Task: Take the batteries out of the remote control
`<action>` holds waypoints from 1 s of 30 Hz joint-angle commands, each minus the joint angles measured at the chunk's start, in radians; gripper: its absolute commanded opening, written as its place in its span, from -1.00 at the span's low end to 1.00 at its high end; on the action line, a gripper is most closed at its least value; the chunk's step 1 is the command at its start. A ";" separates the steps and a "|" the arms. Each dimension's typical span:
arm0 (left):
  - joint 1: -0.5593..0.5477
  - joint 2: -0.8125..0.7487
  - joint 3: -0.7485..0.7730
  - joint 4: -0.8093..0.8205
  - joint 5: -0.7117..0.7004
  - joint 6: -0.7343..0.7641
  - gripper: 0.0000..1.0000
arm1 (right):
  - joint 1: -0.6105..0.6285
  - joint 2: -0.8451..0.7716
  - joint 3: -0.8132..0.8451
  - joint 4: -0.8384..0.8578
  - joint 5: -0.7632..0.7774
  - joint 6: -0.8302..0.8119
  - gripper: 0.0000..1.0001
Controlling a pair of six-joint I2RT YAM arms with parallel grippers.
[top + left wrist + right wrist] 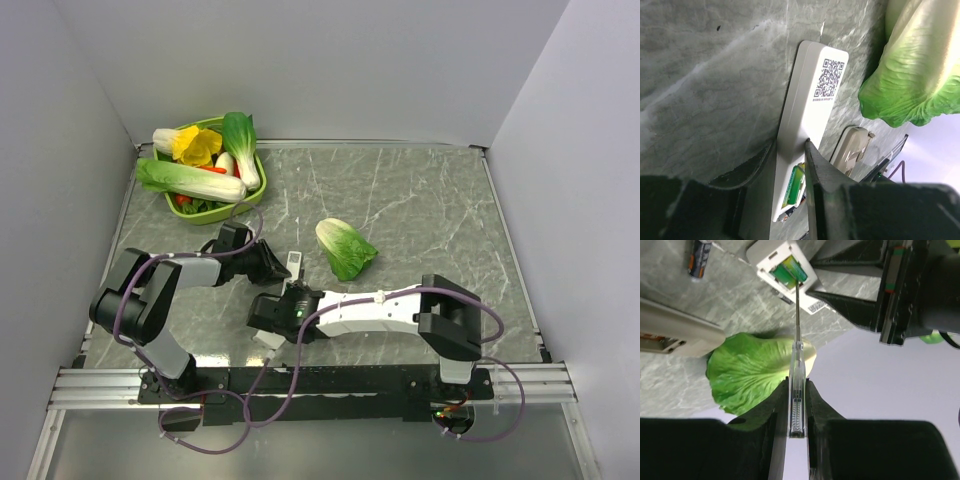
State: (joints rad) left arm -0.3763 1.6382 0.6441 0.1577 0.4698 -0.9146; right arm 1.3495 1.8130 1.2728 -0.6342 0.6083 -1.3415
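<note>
So the left hand is clenched on the remote control, one finger on each long edge, with the back side and its QR sticker facing the wrist cam. The battery bay at the near end is uncovered, and a green battery is sitting inside it. The right hand is clamped on a skinny clear-handled tool, and its metal tip reaches right to that green battery. A loose dark battery lies on the surface just beside the remote, and a flat beige panel sits nearby. From the top cam the remote is mid-surface, just left of the cabbage, both hands meeting there. A green basket of veggies sits in the far left corner. Can't tell if the remote touches the surface.
</note>
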 commanded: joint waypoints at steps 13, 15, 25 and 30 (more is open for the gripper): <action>-0.047 0.041 -0.037 -0.020 0.012 -0.015 -0.48 | -0.046 -0.148 -0.272 0.370 -0.179 0.102 -1.00; -0.047 0.045 -0.037 -0.018 0.013 -0.017 -0.49 | -0.064 -0.181 -0.305 0.404 -0.217 0.114 -1.00; -0.047 0.052 -0.032 -0.020 0.007 0.000 -0.57 | -0.156 -0.265 -0.475 0.663 -0.329 0.129 -1.00; -0.047 0.064 -0.037 -0.015 0.009 0.000 -0.62 | -0.170 -0.273 -0.553 0.792 -0.331 0.140 -1.00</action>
State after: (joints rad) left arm -0.3763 1.6394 0.6338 0.1776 0.4679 -0.9253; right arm 1.1828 1.5337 0.7685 -0.0357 0.4229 -1.2266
